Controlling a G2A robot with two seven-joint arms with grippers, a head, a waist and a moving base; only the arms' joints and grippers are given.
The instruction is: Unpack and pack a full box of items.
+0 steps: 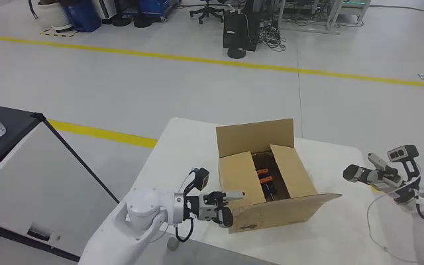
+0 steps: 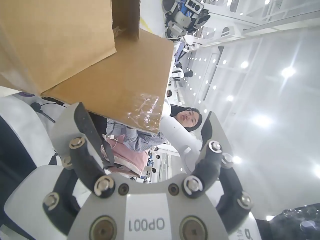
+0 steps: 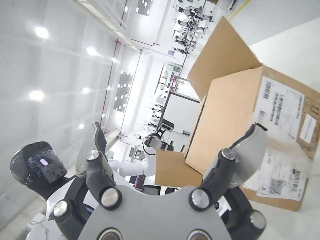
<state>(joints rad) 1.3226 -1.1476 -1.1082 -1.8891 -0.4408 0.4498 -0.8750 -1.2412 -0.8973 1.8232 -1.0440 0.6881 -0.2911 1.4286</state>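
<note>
White table (image 1: 173,142) carries one open cardboard box (image 1: 255,138) with two flaps spread and two folded inward. Its contents (image 1: 264,177) are orange and black, largely hidden by the walls, so their number cannot be told. Left gripper (image 1: 231,207) sits at the box's near left corner, fingers spread, grasping nothing. Right gripper (image 1: 350,173) hangs apart to the right, likewise released.

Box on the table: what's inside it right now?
The cardboard box is open. Between its side flaps, the top view shows orange-and-black items in a dark interior. Those flaps and the walls hide the rest, and what the items are cannot be told.
</note>
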